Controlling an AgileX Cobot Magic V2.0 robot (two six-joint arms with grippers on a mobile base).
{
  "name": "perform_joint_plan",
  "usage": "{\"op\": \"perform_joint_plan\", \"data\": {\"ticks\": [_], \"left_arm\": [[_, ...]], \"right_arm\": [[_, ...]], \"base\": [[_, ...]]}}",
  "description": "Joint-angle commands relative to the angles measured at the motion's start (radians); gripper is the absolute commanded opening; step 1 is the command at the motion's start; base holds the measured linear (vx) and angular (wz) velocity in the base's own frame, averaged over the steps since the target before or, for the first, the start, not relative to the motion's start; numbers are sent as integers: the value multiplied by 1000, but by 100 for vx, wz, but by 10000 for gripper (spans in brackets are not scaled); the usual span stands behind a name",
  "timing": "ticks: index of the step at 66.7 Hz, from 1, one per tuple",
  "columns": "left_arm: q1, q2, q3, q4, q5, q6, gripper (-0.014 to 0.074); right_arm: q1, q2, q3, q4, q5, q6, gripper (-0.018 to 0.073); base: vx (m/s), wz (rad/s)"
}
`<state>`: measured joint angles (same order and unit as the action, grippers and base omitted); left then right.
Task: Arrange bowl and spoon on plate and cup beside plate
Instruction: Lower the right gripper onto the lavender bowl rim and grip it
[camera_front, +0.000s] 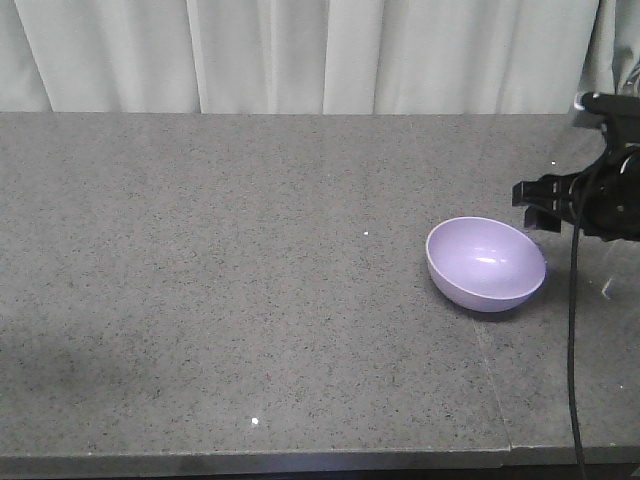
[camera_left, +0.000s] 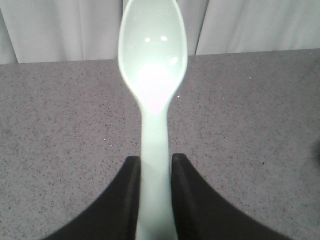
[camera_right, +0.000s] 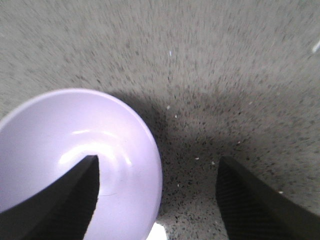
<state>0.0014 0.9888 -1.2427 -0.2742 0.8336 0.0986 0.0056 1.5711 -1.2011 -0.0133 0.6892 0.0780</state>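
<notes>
Widely, right gripper (camera_right: 157, 200) straddling bowl (camera_right: 65, 135) rim; left gripper (camera_left: 153, 167) pinching spoon (camera_left: 152, 65)

Table (camera_front: 200, 300) bare left and centre, wide passage there; bowl (camera_front: 485, 262) tipped at right, sole obstacle on surface; right arm (camera_front: 590, 205) and hanging cable (camera_front: 573, 330) crowd right edge just beside bowl; curtain (camera_front: 300, 50) closes rear; right gripper (camera_right: 158, 161) spread across bowl rim, one finger over bowl, other over bare table; spoon (camera_left: 152, 75) clamped in left gripper (camera_left: 155, 162) juts forward.

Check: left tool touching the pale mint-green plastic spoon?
Touching. Left wrist view: the left tool grips the spoon by its handle, black fingers flush on both sides.
</notes>
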Motion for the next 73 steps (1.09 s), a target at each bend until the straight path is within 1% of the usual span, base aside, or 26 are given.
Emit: {"op": "perform_joint_plan", "data": {"ticks": [1,19,24,28,32,37,40,42,44,46,49,52,66,73], "left_arm": [[-1,-10,-27,-20,-38,0,-7],[-1,-10,-27,-20,-6,0,-7],[-1,-10,-27,-20,-7,0,-7],[-1,-10,-27,-20,-8,0,-7],[-1,-10,-27,-20,-8,0,-7],[-1,-10,-27,-20,-8,0,-7],[-1,-10,-27,-20,-8,0,-7],[-1,-10,-27,-20,-8,0,-7],[-1,-10,-27,-20,-8,0,-7],[-1,-10,-27,-20,-8,0,-7],[-1,-10,-27,-20,-8,0,-7],[-1,-10,-27,-20,-8,0,-7],[-1,-10,-27,-20,-8,0,-7],[-1,-10,-27,-20,-8,0,-7]], "right_arm": [[2,23,-33,1,-57,-10,491],[2,118,-33,3,-54,-24,491],[2,131,-33,6,-55,-43,489],[2,139,-33,21,-55,-78,473],[2,141,-33,29,-57,-86,435],[2,141,-33,30,-72,-86,350],[2,141,-33,30,-82,-86,270],[2,141,-33,30,-89,-86,233],[2,141,-33,28,-97,-87,169],[2,141,-33,28,-105,-89,130],[2,141,-33,28,-114,-94,44],[2,141,-33,28,-123,-100,-13],[2,132,-61,35,-139,-108,-10],[2,85,-96,68,-125,-116,-10]], "base": [[0,0],[0,0],[0,0],[0,0],[0,0],[0,0],[0,0],[0,0],[0,0],[0,0],[0,0],[0,0],[0,0],[0,0]]}}
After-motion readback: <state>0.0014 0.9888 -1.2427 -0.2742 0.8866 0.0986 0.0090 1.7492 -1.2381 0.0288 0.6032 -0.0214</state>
